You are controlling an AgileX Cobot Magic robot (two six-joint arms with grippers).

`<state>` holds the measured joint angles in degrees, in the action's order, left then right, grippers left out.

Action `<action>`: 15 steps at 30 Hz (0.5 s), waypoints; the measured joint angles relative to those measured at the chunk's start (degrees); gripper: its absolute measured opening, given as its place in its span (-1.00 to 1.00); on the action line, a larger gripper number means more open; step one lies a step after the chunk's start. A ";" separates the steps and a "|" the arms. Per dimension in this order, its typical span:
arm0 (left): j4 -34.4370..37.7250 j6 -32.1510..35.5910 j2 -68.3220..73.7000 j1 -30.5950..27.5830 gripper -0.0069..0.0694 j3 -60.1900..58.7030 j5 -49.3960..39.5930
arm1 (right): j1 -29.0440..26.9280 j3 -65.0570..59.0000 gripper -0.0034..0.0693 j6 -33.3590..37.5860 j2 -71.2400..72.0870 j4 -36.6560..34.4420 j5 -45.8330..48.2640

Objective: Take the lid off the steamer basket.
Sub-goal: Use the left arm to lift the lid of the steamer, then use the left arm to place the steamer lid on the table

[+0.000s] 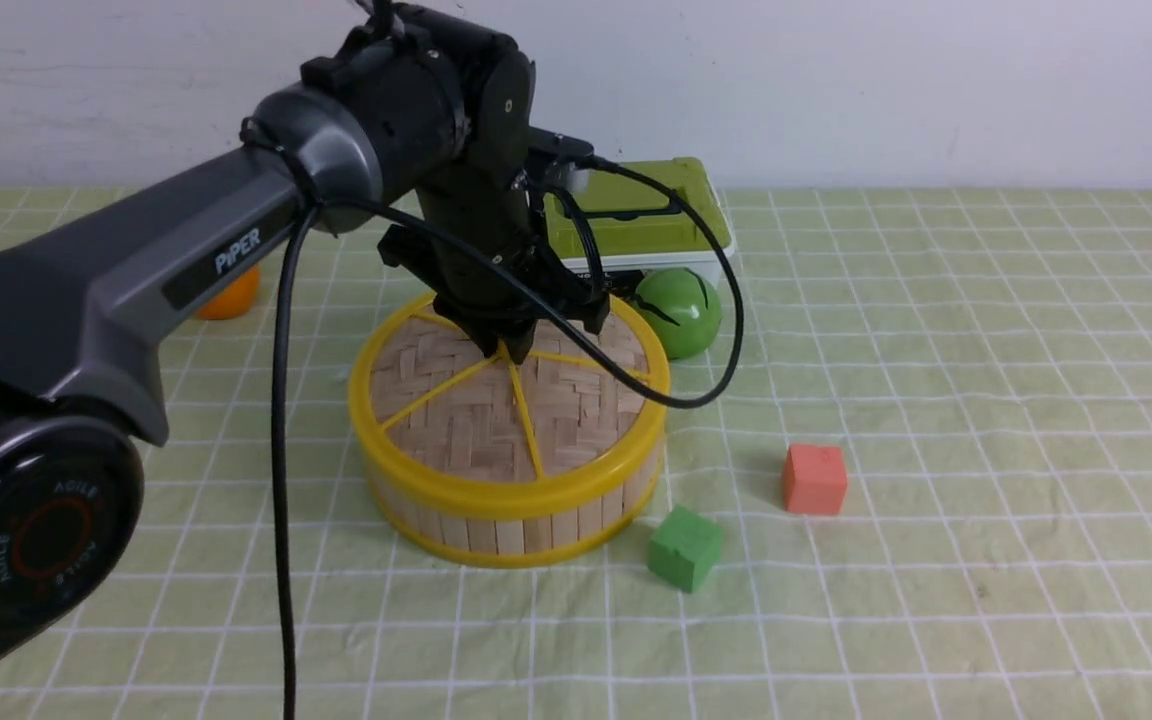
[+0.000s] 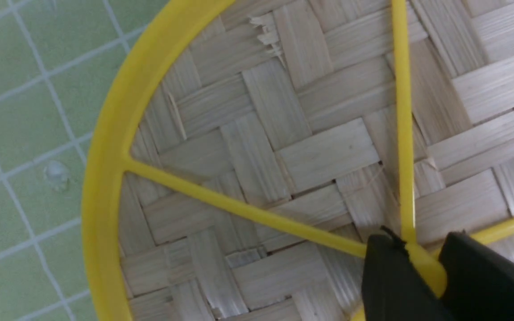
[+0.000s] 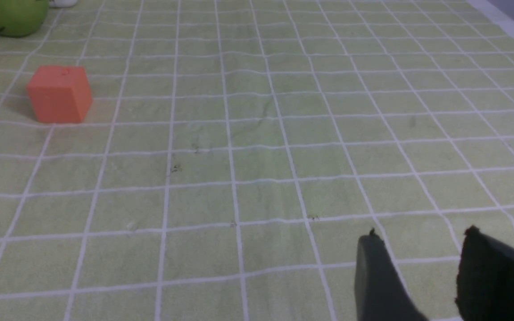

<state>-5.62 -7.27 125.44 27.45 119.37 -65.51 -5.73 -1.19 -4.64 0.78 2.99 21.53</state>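
Fingers of the left gripper are pressed in on either side of the yellow centre knob of the lid, so the hold looks made. The lid is still seated on the steamer basket, which stands on the desk with its yellow rim level all round. As I judge it, the reach and the grasp are done. What is left is the lift, carrying the lid clear and setting it down.

Only the left wrist view shows the knob caught between the two fingers, with the spokes running out over the woven bamboo. In the front view the arm's own bulk hides that contact. The front view alone gives the setting: the whole basket, a white box with a green lid behind it, a green round fruit just beside the basket's far side, a green cube near its front and a red cube further right.

The right gripper appears only in its own wrist view. It hangs over bare desk with its fingers apart and nothing between them, well away from the basket.
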 joint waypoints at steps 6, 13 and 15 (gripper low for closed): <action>-0.21 -3.25 -0.33 0.00 -0.52 0.08 -0.44 | 0.00 0.00 -0.24 0.00 0.00 0.00 0.00; -2.13 -4.28 -9.36 0.00 -0.52 -0.35 -2.16 | 0.00 0.00 -0.24 0.00 0.00 0.00 0.00; -4.02 -4.28 -14.26 0.00 -0.52 -0.35 -2.55 | 0.00 0.00 -0.24 0.00 0.00 0.00 0.00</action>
<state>-9.64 -11.55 111.19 27.45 119.02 -68.07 -5.73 -1.19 -4.64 0.78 2.99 21.53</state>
